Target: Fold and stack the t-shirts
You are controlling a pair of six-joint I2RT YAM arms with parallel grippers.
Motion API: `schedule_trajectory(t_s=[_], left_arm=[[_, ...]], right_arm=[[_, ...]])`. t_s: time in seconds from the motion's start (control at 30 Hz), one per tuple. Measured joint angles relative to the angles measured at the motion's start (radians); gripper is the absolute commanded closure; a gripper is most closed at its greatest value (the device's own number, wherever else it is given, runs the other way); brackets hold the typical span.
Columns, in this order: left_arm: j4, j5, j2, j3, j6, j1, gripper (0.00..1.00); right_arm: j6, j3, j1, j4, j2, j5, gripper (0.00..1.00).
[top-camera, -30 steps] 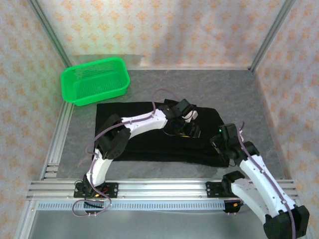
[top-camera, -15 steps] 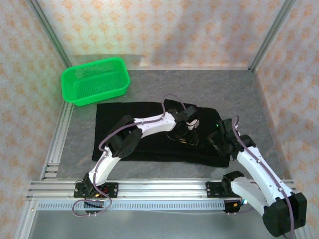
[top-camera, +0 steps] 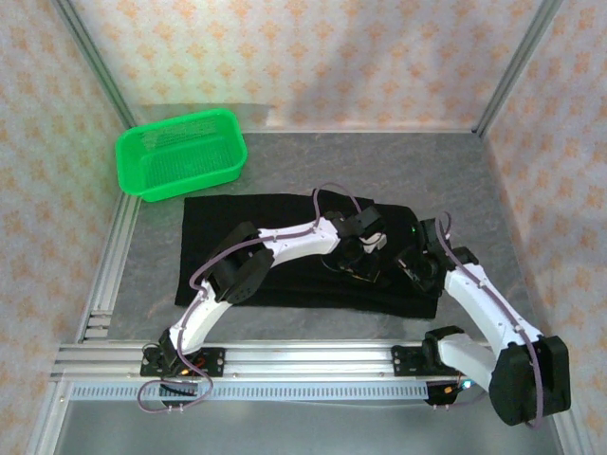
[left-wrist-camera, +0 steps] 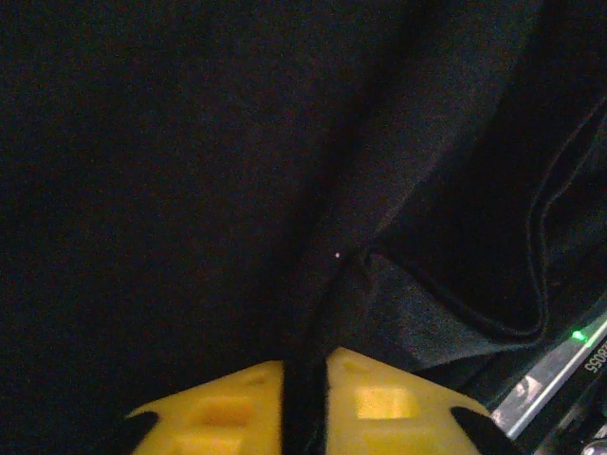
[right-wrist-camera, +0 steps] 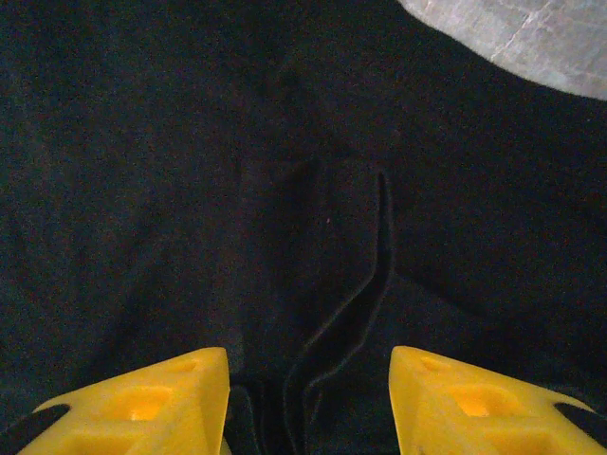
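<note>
A black t-shirt [top-camera: 237, 216] lies spread across the middle of the grey table. My left gripper [top-camera: 364, 258] is down on its right half. In the left wrist view, my left gripper [left-wrist-camera: 304, 398] has its yellow fingers [left-wrist-camera: 379, 403] pinched on a raised fold of the t-shirt [left-wrist-camera: 190, 190]. My right gripper [top-camera: 415, 262] hovers close beside it, over the shirt's right edge. In the right wrist view, my right gripper [right-wrist-camera: 308, 403] stands open, its fingers [right-wrist-camera: 465, 403] wide apart over a hem seam of the t-shirt [right-wrist-camera: 190, 142], with nothing gripped.
A bright green mesh basket [top-camera: 180, 154] stands at the back left, just beyond the shirt's far left corner. Bare grey table [top-camera: 455, 180] lies behind and right of the shirt. Aluminium rails [top-camera: 313, 358] run along the near edge, and patterned walls enclose the space.
My left gripper moved slightly nearer across the shirt, then closed on a fold of cloth. My right gripper moved forward and left, nearer the left one, staying open.
</note>
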Motion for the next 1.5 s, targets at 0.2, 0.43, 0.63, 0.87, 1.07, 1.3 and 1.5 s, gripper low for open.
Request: schedule_trajectory(t_s=[0.2, 0.43, 0.63, 0.87, 1.07, 1.3, 1.5], left_arm=[[0.01, 0.003, 0.001, 0.0, -0.001, -0.001, 0.93], [0.04, -0.009, -0.019, -0.008, -0.007, -0.001, 0.96], [0.064, -0.035, -0.092, -0.021, -0.007, -0.002, 0.95], [0.097, -0.054, -0.144, -0.045, -0.008, 0.003, 0.92], [0.103, -0.055, -0.143, -0.054, -0.014, 0.01, 0.84], [0.14, -0.057, -0.132, -0.071, -0.031, 0.01, 0.67], [0.183, -0.048, -0.112, -0.077, -0.042, 0.01, 0.61]], right_arm=[[-0.011, -0.03, -0.019, 0.014, 0.0, -0.007, 0.53], [-0.022, -0.057, -0.032, 0.018, 0.002, -0.012, 0.53], [-0.03, -0.057, -0.037, 0.018, 0.002, -0.011, 0.53], [-0.04, -0.057, -0.041, 0.021, 0.005, -0.011, 0.52], [-0.045, -0.057, -0.047, 0.022, 0.018, -0.01, 0.52], [-0.048, -0.057, -0.047, 0.021, 0.024, 0.002, 0.52], [-0.049, -0.056, -0.049, 0.021, 0.024, 0.009, 0.52]])
